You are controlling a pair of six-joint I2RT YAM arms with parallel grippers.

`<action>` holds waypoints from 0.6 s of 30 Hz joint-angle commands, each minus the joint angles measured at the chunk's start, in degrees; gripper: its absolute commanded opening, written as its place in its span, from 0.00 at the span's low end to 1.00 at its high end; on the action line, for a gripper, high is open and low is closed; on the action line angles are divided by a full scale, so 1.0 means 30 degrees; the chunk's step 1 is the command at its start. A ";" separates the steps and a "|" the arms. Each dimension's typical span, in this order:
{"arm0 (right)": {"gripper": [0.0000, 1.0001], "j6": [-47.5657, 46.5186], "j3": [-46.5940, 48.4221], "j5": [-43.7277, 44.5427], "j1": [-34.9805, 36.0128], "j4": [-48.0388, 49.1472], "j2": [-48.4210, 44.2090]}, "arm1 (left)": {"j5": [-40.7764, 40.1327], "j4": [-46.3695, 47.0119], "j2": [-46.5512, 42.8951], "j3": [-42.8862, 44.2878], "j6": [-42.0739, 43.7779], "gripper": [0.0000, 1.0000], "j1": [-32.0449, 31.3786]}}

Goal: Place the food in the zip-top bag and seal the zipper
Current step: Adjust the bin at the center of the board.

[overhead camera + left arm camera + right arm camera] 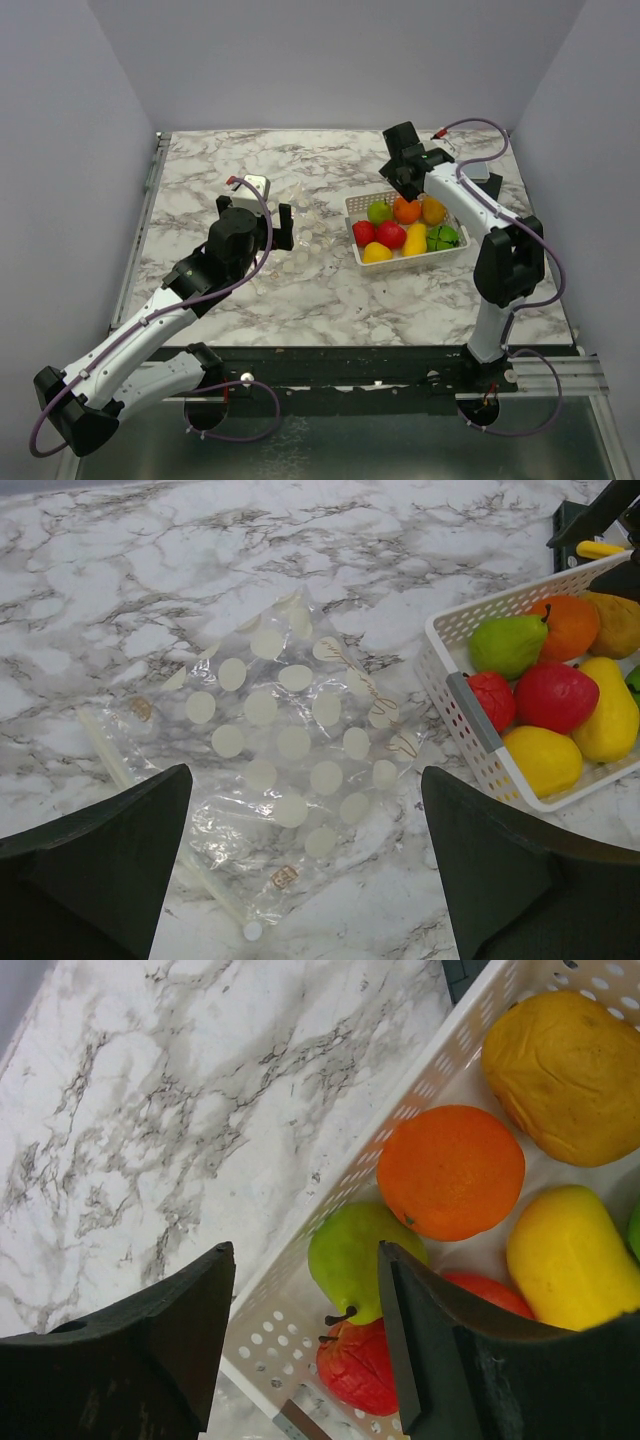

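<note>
Zero food bagged, all in basket. Bag flat, empty, left of basket; zipper state unclear. Left gripper wide above bag; right gripper part-open, empty, over basket. Loading, sealing pending.

White-shelled left arm and right arm, black joints, purple cables, dark wedge-shaped pincer fingers

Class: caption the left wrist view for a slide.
Open left pincer above the dotted clear bag; toy fruit in the white basket.
</note>
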 commanded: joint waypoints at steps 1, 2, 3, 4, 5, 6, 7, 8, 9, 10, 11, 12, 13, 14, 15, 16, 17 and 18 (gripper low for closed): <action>0.62 0.2181 0.0499 0.0972 0.0101 -0.0991 0.0900 | 0.0619 -0.0131 -0.0154 0.0162 -0.0236 0.99 0.0048; 0.61 0.2367 0.0528 0.0959 0.0078 -0.0981 0.1053 | 0.0639 -0.0127 -0.0154 0.0182 -0.0226 0.99 0.0048; 0.60 0.2613 0.0575 0.0954 0.0057 -0.1027 0.1264 | 0.0663 -0.0134 -0.0169 0.0189 -0.0221 0.99 0.0052; 0.59 0.2871 0.0716 0.0920 0.0021 -0.1095 0.1505 | 0.0670 -0.0113 -0.0182 0.0197 -0.0213 0.99 0.0048; 0.59 0.3156 0.0932 0.0839 -0.0060 -0.1309 0.1754 | 0.0696 -0.0125 -0.0209 0.0205 -0.0212 0.99 0.0048; 0.58 0.3345 0.1208 0.0782 -0.0162 -0.1566 0.2002 | 0.0700 -0.0119 -0.0235 0.0206 -0.0212 0.99 0.0048; 0.58 0.3413 0.1447 0.0690 -0.0251 -0.1693 0.2245 | 0.0700 -0.0122 -0.0263 0.0199 -0.0216 0.99 0.0048; 0.57 0.3436 0.1606 0.0605 -0.0329 -0.1738 0.2407 | 0.0700 -0.0137 -0.0300 0.0169 -0.0212 0.99 0.0048; 0.57 0.3450 0.1801 0.0478 -0.0389 -0.1763 0.2592 | 0.0682 -0.0128 -0.0301 0.0161 -0.0212 0.99 0.0062; 0.57 0.3492 0.1932 0.0403 -0.0439 -0.1824 0.2744 | 0.0657 -0.0134 -0.0301 0.0160 -0.0212 0.99 0.0050; 0.57 0.3556 0.2084 0.0383 -0.0469 -0.1876 0.2891 | 0.0643 -0.0131 -0.0301 0.0160 -0.0212 0.99 0.0048; 0.57 0.3637 0.2187 0.0340 -0.0502 -0.1908 0.3015 | 0.0642 -0.0127 -0.0301 0.0167 -0.0223 0.99 0.0055; 0.56 0.3677 0.2262 0.0261 -0.0550 -0.1890 0.3097 | 0.0641 -0.0115 -0.0308 0.0161 -0.0210 0.99 0.0049; 0.56 0.3700 0.2282 0.0109 -0.0589 -0.1840 0.3173 | 0.0641 -0.0114 -0.0302 0.0160 -0.0234 0.99 0.0048; 0.55 0.3762 0.2292 0.0035 -0.0653 -0.1805 0.3252 | 0.0649 -0.0136 -0.0301 0.0160 -0.0215 0.99 0.0048; 0.54 0.3828 0.2275 -0.0026 -0.0675 -0.1800 0.3321 | 0.0668 -0.0117 -0.0327 0.0167 -0.0223 0.99 0.0048; 0.54 0.3880 0.2277 -0.0063 -0.0686 -0.1785 0.3406 | 0.0670 -0.0118 -0.0330 0.0161 -0.0217 0.99 0.0048; 0.53 0.3916 0.2266 -0.0122 -0.0716 -0.1757 0.3472 | 0.0671 -0.0122 -0.0330 0.0160 -0.0238 0.99 0.0048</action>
